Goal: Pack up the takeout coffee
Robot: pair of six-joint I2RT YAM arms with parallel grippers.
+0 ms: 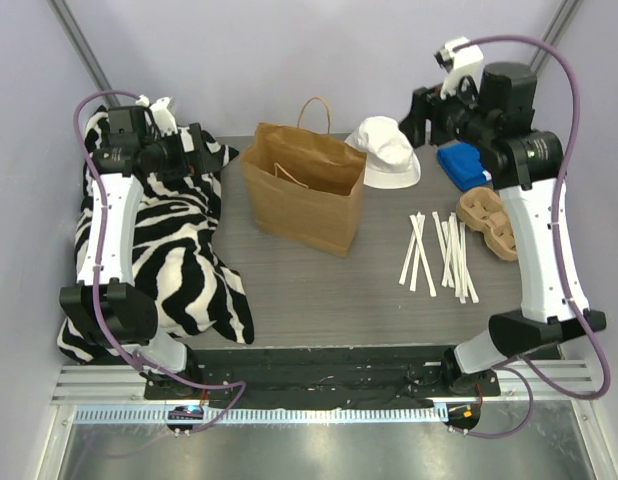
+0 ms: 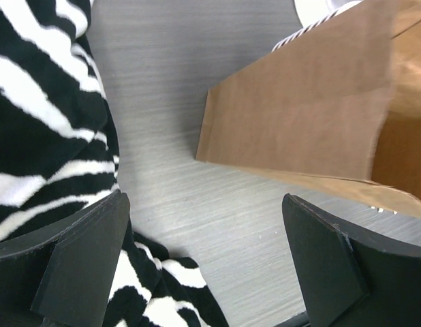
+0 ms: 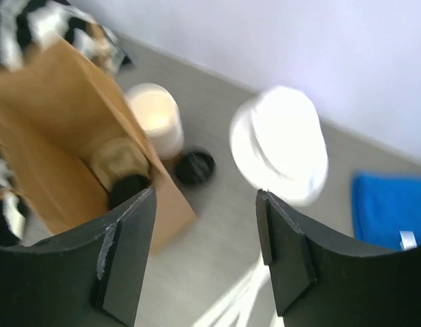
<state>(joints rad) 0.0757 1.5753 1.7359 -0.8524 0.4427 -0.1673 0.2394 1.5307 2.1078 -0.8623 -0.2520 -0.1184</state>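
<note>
Robot lab cell: bare lilac walls (image 1: 289, 50), aluminium rail (image 1: 319, 413), grey table (image 1: 329, 290).

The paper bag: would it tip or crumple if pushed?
The bag stands tall and open, so a high push would probably tip it. Its thin, creased paper walls would likely buckle. On the smooth table, a low push may just slide it.

My left arm (image 1: 104, 225) stretches forward along the left side, and its wrist tips my left claw (image 2: 204, 272) downward, fingers spread to their widest and gripping nothing. My right arm (image 1: 537, 240) stands tall on the right. My right claw (image 3: 207, 252) angles down and inward, fingers parted and empty.
</note>
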